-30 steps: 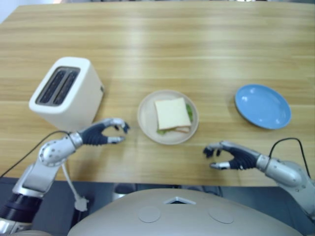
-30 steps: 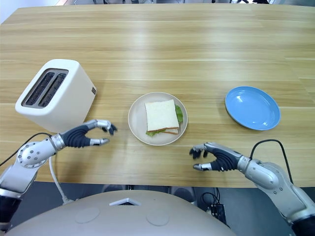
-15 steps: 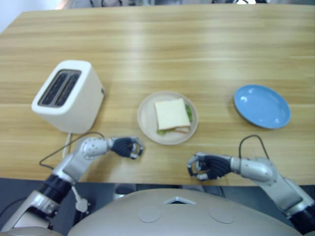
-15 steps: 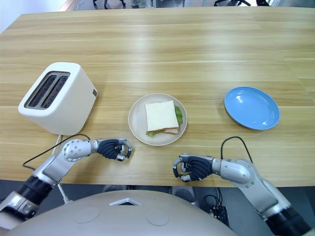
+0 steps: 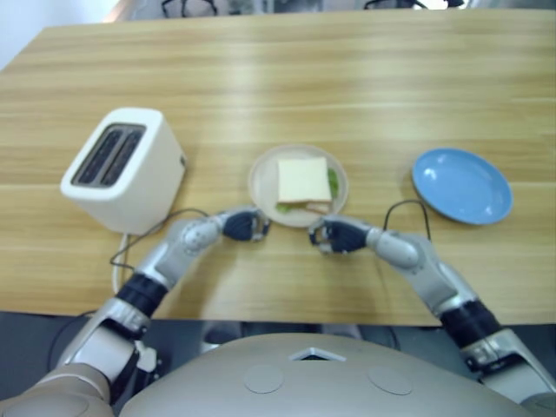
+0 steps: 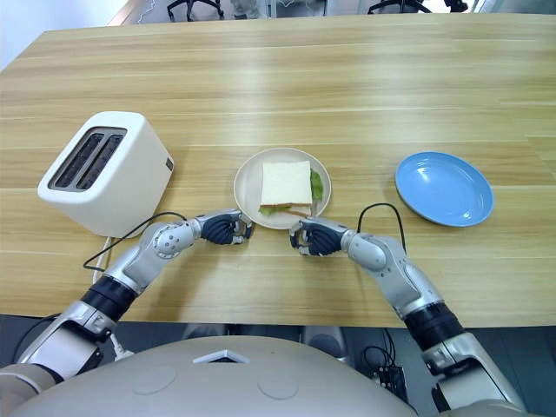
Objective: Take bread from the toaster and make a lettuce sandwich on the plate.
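The sandwich (image 6: 285, 184) lies flat on the beige plate (image 6: 244, 188) at mid bench (image 6: 347, 87). It is almost square, with its sides parallel to the bench edge. In the right eye view the lettuce (image 6: 316, 184) looks out at its right side. The left hand (image 6: 224, 228) and right hand (image 6: 314, 237) are curled into fists, holding nothing, just beside the plate's near rim. The toaster (image 6: 104, 174) stands to the left and a blue plate (image 6: 443, 188) to the right.

- Tabletop (image 6: 347, 87): light wood, lengthwise grain streaks.
- Toaster (image 6: 117, 187): cream-white body, dark slots.
- Plate (image 6: 246, 187) under the bread (image 6: 286, 184): pale beige.
- Bread: white; lettuce (image 6: 316, 184): green.
- Second plate (image 6: 443, 188): plain blue.
- Left robot hand (image 6: 224, 229) and right robot hand (image 6: 314, 237): black fingers, silver-grey wrists.
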You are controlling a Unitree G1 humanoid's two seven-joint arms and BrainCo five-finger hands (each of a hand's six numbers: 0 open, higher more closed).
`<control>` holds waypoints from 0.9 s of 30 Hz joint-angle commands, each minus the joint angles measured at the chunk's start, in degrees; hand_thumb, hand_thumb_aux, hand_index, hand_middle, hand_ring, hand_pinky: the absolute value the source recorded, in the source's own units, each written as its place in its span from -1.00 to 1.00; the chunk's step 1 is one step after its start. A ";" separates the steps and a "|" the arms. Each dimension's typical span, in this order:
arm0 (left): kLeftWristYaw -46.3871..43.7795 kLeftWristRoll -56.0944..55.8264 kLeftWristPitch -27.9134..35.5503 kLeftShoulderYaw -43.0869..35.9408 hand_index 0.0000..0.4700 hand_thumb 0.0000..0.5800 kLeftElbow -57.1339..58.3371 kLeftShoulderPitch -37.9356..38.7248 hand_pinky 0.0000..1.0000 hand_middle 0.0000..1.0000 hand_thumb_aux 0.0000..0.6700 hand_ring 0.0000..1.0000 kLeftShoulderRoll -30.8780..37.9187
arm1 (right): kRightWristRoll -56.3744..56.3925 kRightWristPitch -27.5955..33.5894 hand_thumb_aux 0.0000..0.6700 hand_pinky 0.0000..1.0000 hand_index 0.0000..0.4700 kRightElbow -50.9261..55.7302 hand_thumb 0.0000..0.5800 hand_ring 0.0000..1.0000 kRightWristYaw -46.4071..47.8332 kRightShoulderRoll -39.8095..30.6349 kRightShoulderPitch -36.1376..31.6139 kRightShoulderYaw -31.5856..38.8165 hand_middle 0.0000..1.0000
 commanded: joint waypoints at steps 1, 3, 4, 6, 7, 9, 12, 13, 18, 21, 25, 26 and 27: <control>6.56 -3.62 4.08 6.23 0.54 0.91 1.33 -2.96 1.00 1.00 0.57 1.00 -4.61 | -8.06 1.27 1.00 1.00 0.96 3.67 1.00 1.00 -10.89 -0.91 -2.61 -1.04 1.00; 7.88 -6.05 5.13 8.87 0.25 0.74 1.23 -4.08 1.00 1.00 0.28 1.00 -6.43 | -9.51 1.61 1.00 1.00 0.96 3.89 1.00 1.00 -15.00 -1.10 -3.14 -2.22 1.00; 8.01 -6.70 5.35 9.48 -0.01 0.51 1.29 -4.38 1.00 1.00 0.01 1.00 -6.83 | -9.70 1.64 1.00 1.00 0.96 3.91 1.00 1.00 -16.15 -1.12 -3.19 -2.50 1.00; 9.63 -8.31 5.83 11.65 -0.01 0.51 1.41 -5.39 1.00 1.00 0.01 1.00 -7.81 | -9.46 1.79 1.00 1.00 0.96 3.26 1.00 1.00 -18.65 -0.94 -3.08 -3.69 1.00; 10.24 -9.34 5.99 12.77 -1.00 -1.00 1.21 -5.75 -1.00 -1.00 -1.00 -1.00 -8.28 | -9.05 1.69 1.00 1.00 0.96 2.56 1.00 1.00 -19.73 -0.84 -2.80 -4.53 1.00; 11.30 -10.33 5.63 14.30 -1.00 -1.00 -0.07 -5.99 -1.00 -1.00 -1.00 -1.00 -8.34 | -7.99 1.64 0.68 0.43 0.64 0.44 0.95 0.43 -21.19 -0.82 -1.87 -6.44 0.43; 11.85 -13.74 4.50 17.27 -1.00 -1.00 -3.28 -5.33 -1.00 -1.00 -1.00 -1.00 -8.52 | -4.39 1.19 -0.95 -1.00 -0.95 -2.69 -0.91 -1.00 -21.25 -0.73 0.07 -9.82 -1.00; 12.24 -15.27 3.83 18.58 -1.00 -1.00 -4.82 -4.90 -1.00 -1.00 -1.00 -1.00 -8.78 | -1.66 0.88 -1.00 -1.00 -1.00 -3.81 -1.00 -1.00 -20.42 -0.42 0.94 -11.31 -1.00; 13.35 -27.51 0.67 25.58 -1.00 -1.00 -13.11 -1.40 -1.00 -1.00 -1.00 -1.00 -13.91 | 23.36 -0.40 -1.00 -1.00 -1.00 -6.96 -1.00 -1.00 -16.69 8.77 4.23 -21.77 -1.00; 14.98 -32.11 -3.11 27.69 -1.00 -1.00 -13.49 0.67 -1.00 -1.00 -1.00 -1.00 -18.14 | 40.00 1.26 -1.00 -1.00 -1.00 -6.92 -1.00 -1.00 -13.87 17.25 5.33 -27.82 -1.00; 17.87 -32.31 -8.34 28.75 -1.00 -1.00 -8.06 1.94 -1.00 -1.00 -1.00 -1.00 -21.66 | 42.84 -1.75 -1.00 -1.00 -1.00 -0.97 -1.00 -1.00 -13.95 22.70 4.79 -30.76 -1.00; 18.02 -32.34 -9.39 28.84 -1.00 -1.00 -6.49 1.89 -1.00 -1.00 -1.00 -1.00 -22.01 | 42.88 -2.84 -1.00 -1.00 -1.00 0.57 -1.00 -1.00 -13.90 23.53 4.35 -31.15 -1.00; 18.03 -32.59 -10.34 28.99 -1.00 -1.00 -4.93 1.70 -1.00 -1.00 -1.00 -1.00 -22.29 | 42.71 -4.00 -1.00 -1.00 -1.00 2.04 -1.00 -1.00 -14.13 24.17 3.82 -31.55 -1.00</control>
